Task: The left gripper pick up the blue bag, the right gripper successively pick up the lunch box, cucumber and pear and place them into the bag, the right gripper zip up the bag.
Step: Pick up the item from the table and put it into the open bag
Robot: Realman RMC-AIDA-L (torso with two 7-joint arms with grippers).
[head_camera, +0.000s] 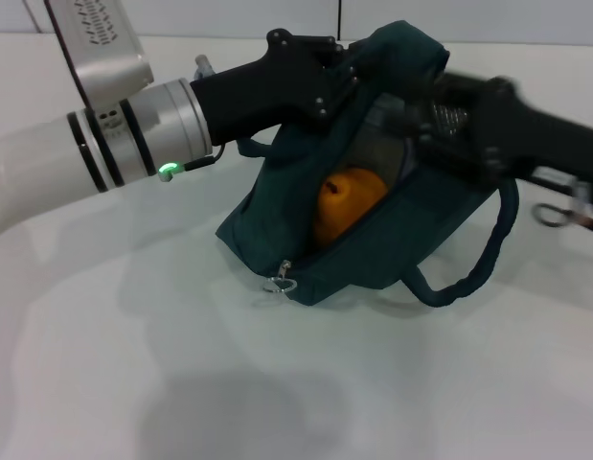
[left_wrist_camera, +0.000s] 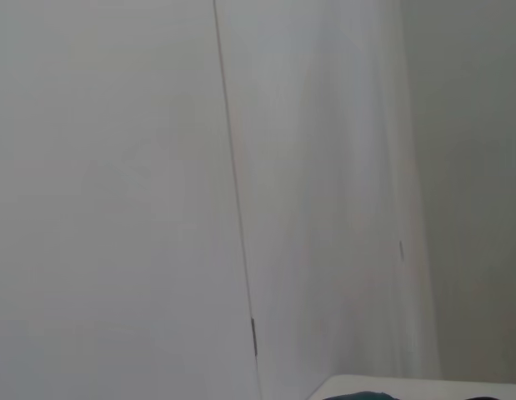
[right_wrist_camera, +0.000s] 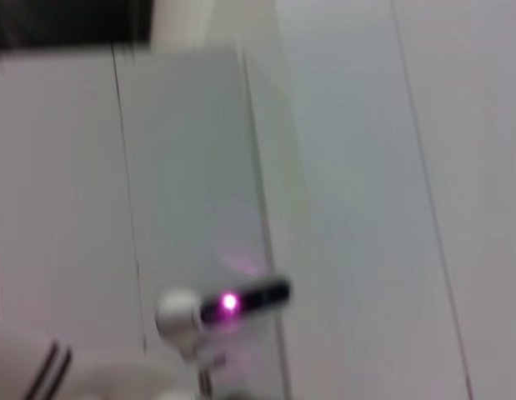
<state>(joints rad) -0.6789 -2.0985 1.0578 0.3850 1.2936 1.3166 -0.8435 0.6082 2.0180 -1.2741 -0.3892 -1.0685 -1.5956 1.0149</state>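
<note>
The blue bag (head_camera: pixel 373 240) sits on the white table (head_camera: pixel 133 364), its mouth held up and open. My left gripper (head_camera: pixel 349 72) comes in from the left and is shut on the bag's upper edge. Inside the opening lies the orange pear (head_camera: pixel 349 203), with a pale greyish shape behind it that may be the lunch box (head_camera: pixel 380 144). The cucumber is hidden. My right gripper (head_camera: pixel 421 125) reaches in from the right at the bag's mouth, above the pear, blurred. The zipper's ring pull (head_camera: pixel 280 283) hangs at the bag's near corner.
One loop handle (head_camera: pixel 478 268) droops off the bag's right side onto the table. A small metal ring (head_camera: pixel 555 213) is fixed to my right gripper's mount. The wrist views show only pale wall panels and a white device with a pink light (right_wrist_camera: pixel 228 302).
</note>
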